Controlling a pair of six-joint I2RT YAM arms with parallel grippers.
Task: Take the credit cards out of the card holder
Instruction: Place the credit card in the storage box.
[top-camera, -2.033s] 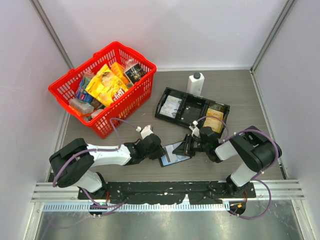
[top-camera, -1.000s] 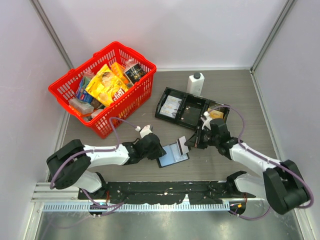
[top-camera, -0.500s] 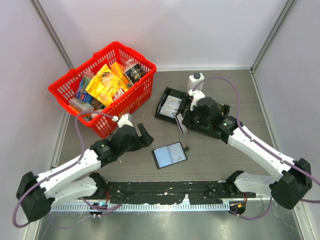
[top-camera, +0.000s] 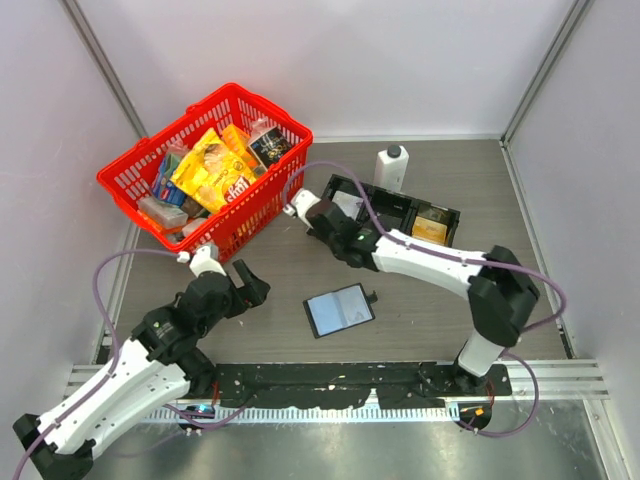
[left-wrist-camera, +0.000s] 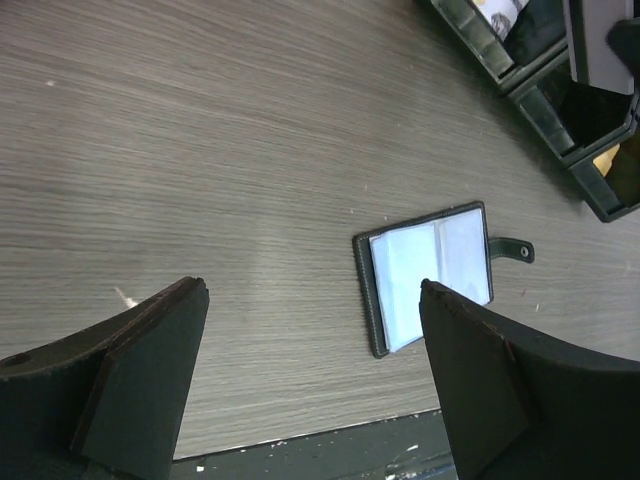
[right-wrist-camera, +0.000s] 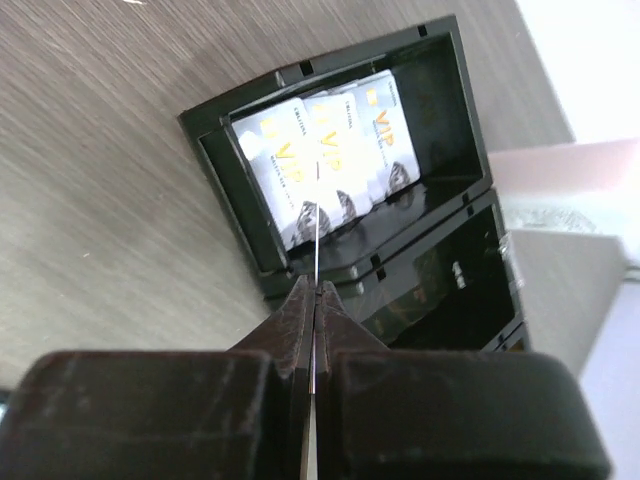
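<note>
An open card holder (top-camera: 340, 309) lies flat on the grey wood-grain table (top-camera: 450, 310) in front of the two arms, its pale blue and grey inner faces turned up and its little snap tab (left-wrist-camera: 512, 250) pointing toward the right arm's side. The left gripper (top-camera: 250, 283) hangs to the left of it, well apart, its two dark fingers (left-wrist-camera: 150, 370) spread wide with nothing between them. Across the table, the right gripper (top-camera: 322, 215) reaches to the left end of a long black tray (top-camera: 385, 212), its jaws pressed together on a thin credit card (right-wrist-camera: 316, 230) seen edge-on from the wrist. Whether that card hangs above the end compartment or already dips into it cannot be told. In that compartment lie several white cards printed "VIP" (right-wrist-camera: 345, 150) in gold, overlapping one another. A white bottle (top-camera: 391, 167) with a black cap stands just behind the tray, and a red basket (top-camera: 255, 205) of packets sits at the far left.
</note>
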